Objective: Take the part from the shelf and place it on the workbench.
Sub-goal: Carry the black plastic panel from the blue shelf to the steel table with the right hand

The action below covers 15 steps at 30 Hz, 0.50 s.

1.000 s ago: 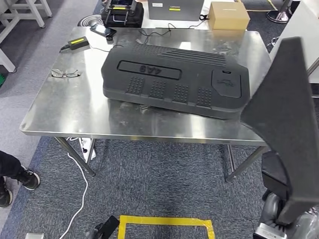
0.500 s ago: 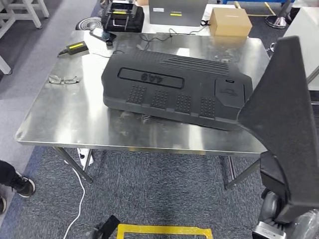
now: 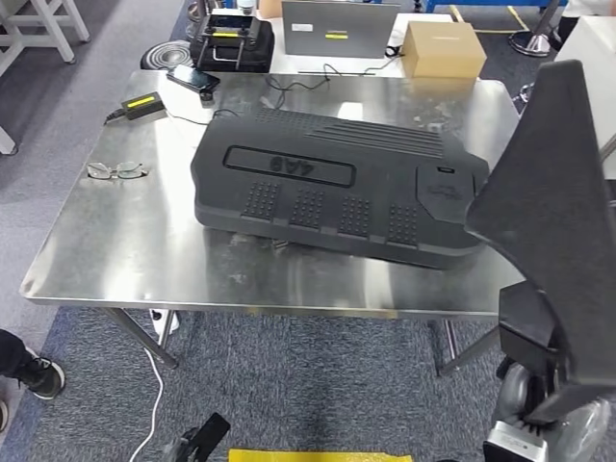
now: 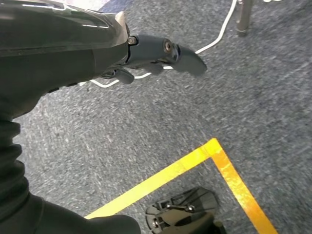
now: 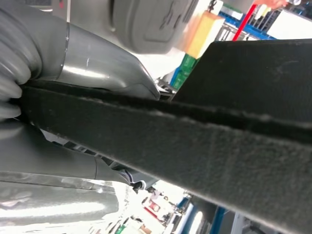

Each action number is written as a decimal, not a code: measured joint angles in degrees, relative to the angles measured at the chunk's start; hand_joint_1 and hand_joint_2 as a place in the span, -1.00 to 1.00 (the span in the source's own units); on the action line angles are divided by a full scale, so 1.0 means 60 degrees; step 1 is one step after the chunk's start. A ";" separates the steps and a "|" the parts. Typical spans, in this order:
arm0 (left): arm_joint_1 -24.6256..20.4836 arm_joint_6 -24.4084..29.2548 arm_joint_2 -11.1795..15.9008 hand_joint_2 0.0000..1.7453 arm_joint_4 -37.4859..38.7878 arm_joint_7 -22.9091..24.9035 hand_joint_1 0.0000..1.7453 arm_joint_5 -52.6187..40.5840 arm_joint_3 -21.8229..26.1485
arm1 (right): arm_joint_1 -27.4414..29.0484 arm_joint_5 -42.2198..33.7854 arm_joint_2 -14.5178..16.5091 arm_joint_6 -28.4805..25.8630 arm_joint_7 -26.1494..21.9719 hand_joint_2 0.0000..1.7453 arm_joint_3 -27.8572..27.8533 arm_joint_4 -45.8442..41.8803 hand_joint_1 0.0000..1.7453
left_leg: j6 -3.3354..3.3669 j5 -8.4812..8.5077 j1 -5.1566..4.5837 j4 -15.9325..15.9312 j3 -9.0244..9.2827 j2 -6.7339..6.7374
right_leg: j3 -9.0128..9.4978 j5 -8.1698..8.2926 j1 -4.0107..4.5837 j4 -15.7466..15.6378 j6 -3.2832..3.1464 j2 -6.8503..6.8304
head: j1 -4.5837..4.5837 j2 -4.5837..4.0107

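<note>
Raised characters "4A9" (image 3: 289, 166), seen upside down from the head view, on the recessed strip atop the large black moulded cover (image 3: 334, 183) lying on the steel workbench (image 3: 131, 250). Yellow labels on the small black box (image 3: 141, 103), on the black case (image 3: 231, 38) and on the grey laptop (image 3: 338, 29) beyond the far edge, all too small to read. No legible print on the cardboard box (image 3: 442, 46).

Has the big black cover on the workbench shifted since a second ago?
No. The black cover keeps its spacing from the glasses and the workbench edge; the whole view shifted, so the camera moved.
</note>
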 joint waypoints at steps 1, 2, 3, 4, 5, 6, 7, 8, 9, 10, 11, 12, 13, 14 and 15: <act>-0.0003 0.0015 0.0004 1.00 0.0000 0.0014 -1.00 -0.0008 -0.0001 | -0.0024 -0.0027 -0.0011 -0.0001 0.0016 1.00 0.0013 0.0012 1.00 | 0.0086 -0.0018 -0.0003 -0.0001 -0.0005 -0.0003 | 0.0013 -0.0022 -0.0014 -0.0029 0.0034 -0.0009 | 0.0004 0.0000; -0.0004 0.0033 0.0005 1.00 0.0000 0.0023 -1.00 -0.0022 -0.0001 | -0.0048 -0.0043 -0.0025 -0.0002 0.0032 1.00 0.0022 0.0021 1.00 | 0.0152 -0.0035 0.0004 -0.0016 0.0013 -0.0003 | 0.0004 -0.0080 -0.0025 0.0024 0.0069 -0.0023 | 0.0007 0.0000; -0.0012 0.0046 0.0006 1.00 0.0000 0.0029 -1.00 -0.0038 -0.0002 | -0.0079 -0.0052 -0.0038 -0.0003 0.0045 1.00 0.0033 0.0028 1.00 | 0.0214 -0.0051 0.0017 -0.0033 0.0039 -0.0002 | -0.0082 -0.0212 -0.0031 0.0240 0.0104 -0.0036 | 0.0016 0.0000; -0.0026 0.0056 0.0007 1.00 0.0000 0.0035 -1.00 -0.0056 -0.0003 | -0.0114 -0.0057 -0.0053 -0.0004 0.0055 1.00 0.0050 0.0036 1.00 | 0.0268 -0.0072 0.0025 -0.0047 0.0072 0.0002 | -0.0294 -0.0432 -0.0034 0.0679 0.0134 -0.0046 | 0.0020 0.0000; -0.0043 0.0062 0.0008 1.00 0.0000 0.0036 -1.00 -0.0077 -0.0003 | -0.0147 -0.0059 -0.0070 -0.0005 0.0060 1.00 0.0071 0.0049 1.00 | 0.0310 -0.0103 0.0014 -0.0049 0.0096 0.0005 | -0.0630 -0.0685 -0.0033 0.1307 0.0149 -0.0052 | 0.0027 0.0000; -0.0056 0.0063 0.0010 1.00 0.0000 0.0036 -1.00 -0.0096 -0.0003 | -0.0174 -0.0061 -0.0087 -0.0005 0.0063 1.00 0.0093 0.0072 1.00 | 0.0344 -0.0134 -0.0003 -0.0048 0.0117 0.0008 | -0.1046 -0.0926 -0.0032 0.2015 0.0158 -0.0051 | 0.0027 0.0000; -0.0062 0.0058 0.0011 1.00 0.0000 0.0036 -1.00 -0.0108 -0.0003 | -0.0191 -0.0065 -0.0107 -0.0005 0.0068 1.00 0.0118 0.0104 1.00 | 0.0369 -0.0168 -0.0026 -0.0048 0.0145 0.0006 | -0.1437 -0.1044 -0.0031 0.2594 0.0152 -0.0051 | 0.0025 0.0000; -0.0063 0.0051 0.0012 1.00 0.0000 0.0036 -1.00 -0.0115 -0.0003 | -0.0204 -0.0068 -0.0125 -0.0005 0.0074 1.00 0.0140 0.0139 1.00 | 0.0385 -0.0208 -0.0049 -0.0048 0.0188 -0.0004 | -0.1694 -0.0966 -0.0024 0.2866 0.0127 -0.0051 | 0.0025 0.0000; -0.0062 0.0044 0.0013 1.00 0.0000 0.0036 -1.00 -0.0117 -0.0003 | -0.0223 -0.0069 -0.0140 -0.0005 0.0078 1.00 0.0165 0.0174 1.00 | 0.0393 -0.0255 -0.0072 -0.0048 0.0253 -0.0019 | -0.1774 -0.0687 -0.0012 0.2755 0.0084 -0.0051 | 0.0025 0.0000; -0.0062 0.0037 0.0013 1.00 0.0000 0.0037 -1.00 -0.0117 -0.0005 | -0.0255 -0.0065 -0.0156 -0.0005 0.0081 1.00 0.0194 0.0207 1.00 | 0.0392 -0.0309 -0.0092 -0.0049 0.0338 -0.0034 | -0.1679 -0.0249 0.0012 0.2289 0.0017 -0.0050 | 0.0027 0.0000; -0.0064 0.0035 0.0013 1.00 0.0000 0.0045 -1.00 -0.0117 -0.0008 | -0.0299 -0.0056 -0.0174 -0.0005 0.0082 1.00 0.0217 0.0235 1.00 | 0.0378 -0.0367 -0.0102 -0.0056 0.0419 -0.0045 | -0.1491 0.0192 0.0053 0.1677 -0.0069 -0.0050 | 0.0027 0.0000; -0.0074 0.0039 0.0012 1.00 0.0000 0.0055 -1.00 -0.0117 -0.0013 | -0.0341 -0.0042 -0.0195 -0.0004 0.0085 1.00 0.0239 0.0266 1.00 | 0.0350 -0.0420 -0.0123 -0.0059 0.0483 -0.0051 | -0.1314 0.0525 0.0106 0.1142 -0.0158 -0.0055 | 0.0019 0.0000; -0.0083 0.0047 0.0012 1.00 0.0001 0.0070 -1.00 -0.0117 -0.0017 | -0.0376 -0.0029 -0.0214 -0.0004 0.0088 1.00 0.0259 0.0291 1.00 | 0.0310 -0.0453 -0.0124 -0.0067 0.0514 -0.0052 | -0.1181 0.0692 0.0159 0.0760 -0.0233 -0.0060 | 0.0018 0.0000; -0.0089 0.0054 0.0012 1.00 0.0002 0.0084 -1.00 -0.0118 -0.0020 | -0.0402 -0.0022 -0.0230 -0.0004 0.0095 1.00 0.0276 0.0312 1.00 | 0.0263 -0.0473 -0.0117 -0.0079 0.0514 -0.0050 | -0.1117 0.0704 0.0205 0.0572 -0.0291 -0.0064 | 0.0009 0.0000; -0.0094 0.0059 0.0010 1.00 0.0003 0.0092 -1.00 -0.0119 -0.0022 | -0.0413 -0.0017 -0.0241 -0.0004 0.0101 1.00 0.0291 0.0327 1.00 | 0.0211 -0.0478 -0.0114 -0.0101 0.0509 -0.0043 | -0.1101 0.0664 0.0233 0.0506 -0.0325 -0.0063 | 0.0004 0.0000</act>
